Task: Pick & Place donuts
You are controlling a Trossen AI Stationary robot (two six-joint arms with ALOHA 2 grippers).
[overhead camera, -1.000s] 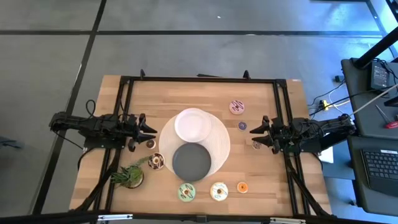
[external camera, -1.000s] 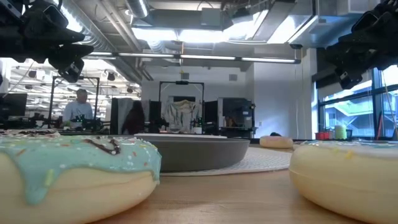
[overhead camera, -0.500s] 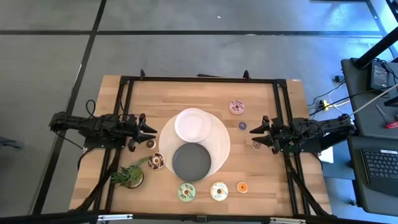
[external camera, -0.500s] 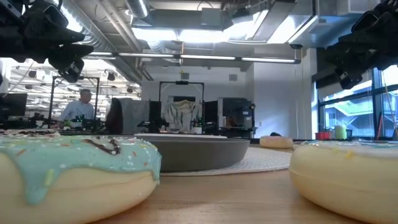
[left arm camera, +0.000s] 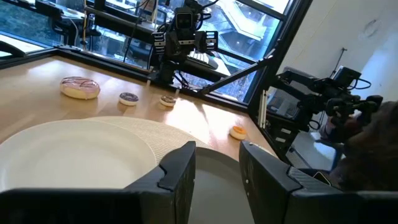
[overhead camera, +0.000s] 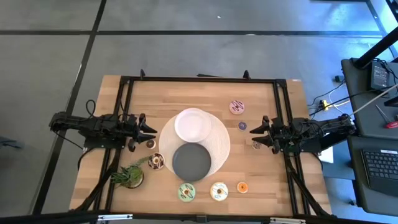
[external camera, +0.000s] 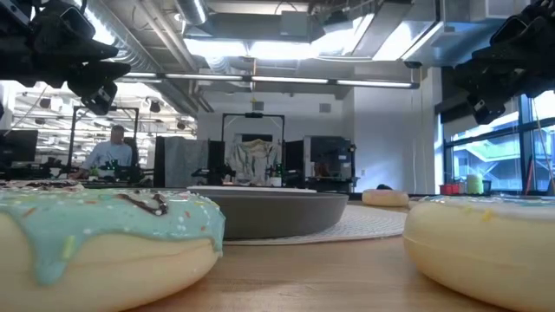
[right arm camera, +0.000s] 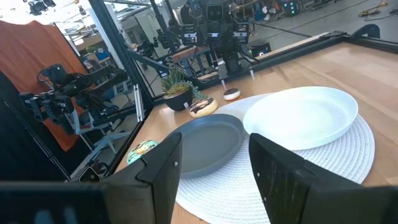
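The donuts lie flat on the wooden table around a white round mat. The pink one (overhead camera: 236, 107), a tiny purple one (overhead camera: 242, 126) and a tiny brown one (overhead camera: 256, 145) are on the right. The orange (overhead camera: 242, 187), cream (overhead camera: 219, 191) and green (overhead camera: 186, 192) ones lie along the near edge. The chocolate one (overhead camera: 157, 161) and another tiny brown one (overhead camera: 150, 144) are on the left. My left gripper (overhead camera: 148, 130) hovers open at the mat's left edge, and my right gripper (overhead camera: 260, 130) hovers open at the mat's right. Neither touches anything.
A white plate (overhead camera: 193, 124) and a dark grey plate (overhead camera: 191, 160) rest on the mat (overhead camera: 221, 146). A small potted plant (overhead camera: 130, 175) stands near the table's left near corner. Black frame rails run along the table's left, right and far edges. Bare wood lies toward the far edge.
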